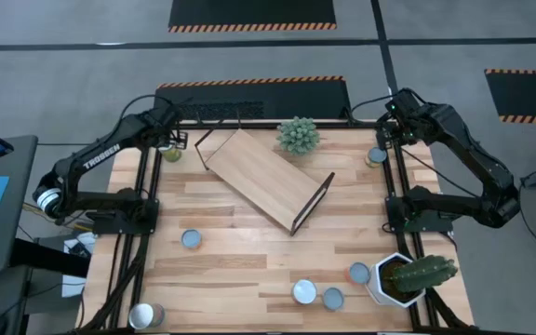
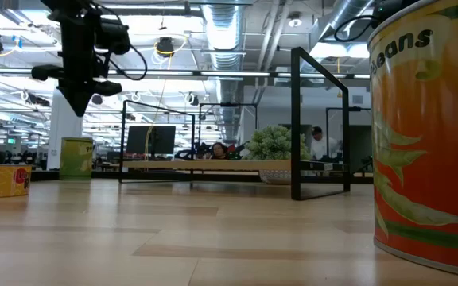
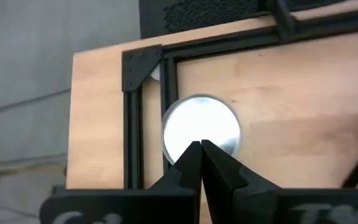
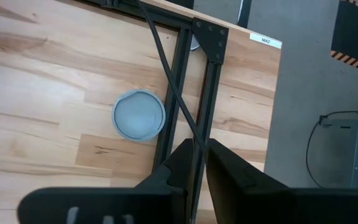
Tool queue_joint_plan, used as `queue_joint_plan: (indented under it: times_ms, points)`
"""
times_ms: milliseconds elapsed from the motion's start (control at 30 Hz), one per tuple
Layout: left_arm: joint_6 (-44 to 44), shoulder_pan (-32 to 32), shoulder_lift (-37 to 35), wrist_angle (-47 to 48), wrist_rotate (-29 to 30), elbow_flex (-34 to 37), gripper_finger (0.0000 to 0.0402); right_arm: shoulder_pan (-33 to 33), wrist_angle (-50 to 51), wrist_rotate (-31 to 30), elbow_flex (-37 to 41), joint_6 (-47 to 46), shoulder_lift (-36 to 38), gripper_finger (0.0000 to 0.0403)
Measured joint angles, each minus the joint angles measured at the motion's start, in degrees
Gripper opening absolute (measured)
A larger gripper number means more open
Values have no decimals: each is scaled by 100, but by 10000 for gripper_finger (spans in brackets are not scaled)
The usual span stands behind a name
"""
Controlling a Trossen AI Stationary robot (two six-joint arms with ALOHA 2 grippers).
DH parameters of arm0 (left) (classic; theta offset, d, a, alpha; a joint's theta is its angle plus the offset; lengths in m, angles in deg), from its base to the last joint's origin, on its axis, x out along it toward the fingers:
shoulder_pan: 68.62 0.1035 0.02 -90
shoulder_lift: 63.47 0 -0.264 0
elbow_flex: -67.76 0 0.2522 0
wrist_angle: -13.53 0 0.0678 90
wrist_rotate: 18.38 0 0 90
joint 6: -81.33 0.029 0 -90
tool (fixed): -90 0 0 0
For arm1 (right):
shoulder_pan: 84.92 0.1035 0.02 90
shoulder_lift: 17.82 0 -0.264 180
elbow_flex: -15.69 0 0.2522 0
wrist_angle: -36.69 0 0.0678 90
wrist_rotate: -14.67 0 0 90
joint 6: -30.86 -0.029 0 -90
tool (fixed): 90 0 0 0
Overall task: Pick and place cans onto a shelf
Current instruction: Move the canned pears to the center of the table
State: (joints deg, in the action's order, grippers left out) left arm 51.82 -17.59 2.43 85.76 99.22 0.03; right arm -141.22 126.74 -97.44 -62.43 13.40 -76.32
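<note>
1. The left gripper (image 3: 200,144) is held above a silver-topped can (image 3: 201,132) at the far left corner of the tabletop (image 1: 249,251), just inside the black frame rail; its jaws are pressed together with nothing between them.
2. In the high view that same can (image 1: 171,154) is partly hidden under the left arm.
3. The right gripper (image 4: 199,144) is poised over the far right corner, its jaws nearly closed, a thin gap showing and nothing held.
4. A pale-blue-topped can (image 4: 138,116) is seen beside the right frame rail, apart from those jaws; in the high view it sits at the far right edge (image 1: 376,156).
5. The shelf (image 1: 261,177) is lying at an angle across the far middle of the tabletop, black frame ends at each short side, with no can on it.
6. A green plant (image 1: 298,135) is found at the far edge, just beside the shelf.
7. One can (image 1: 192,240) is placed left of centre; three more (image 1: 305,292) are clustered near the front edge, next to a white pot with a cactus (image 1: 408,277) at the front right corner.
8. Another can (image 1: 144,316) is spotted at the front left corner.
</note>
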Motion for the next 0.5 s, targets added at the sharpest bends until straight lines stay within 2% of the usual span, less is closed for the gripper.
queue_joint_plan:
  times_ms: [100,233,333,500]
  points:
    - [-249,17,357,-6,29,-2,0,0,-2,19,0,0,-1,67]
    - [-519,-38,667,160,376,-2,0,0,-17,110,113,-2,-39,67]
    - [-689,-46,767,129,363,-2,0,0,-48,373,458,-49,-42,67]
    - [-916,-41,819,54,469,-2,0,0,-380,445,1060,-203,-46,67]
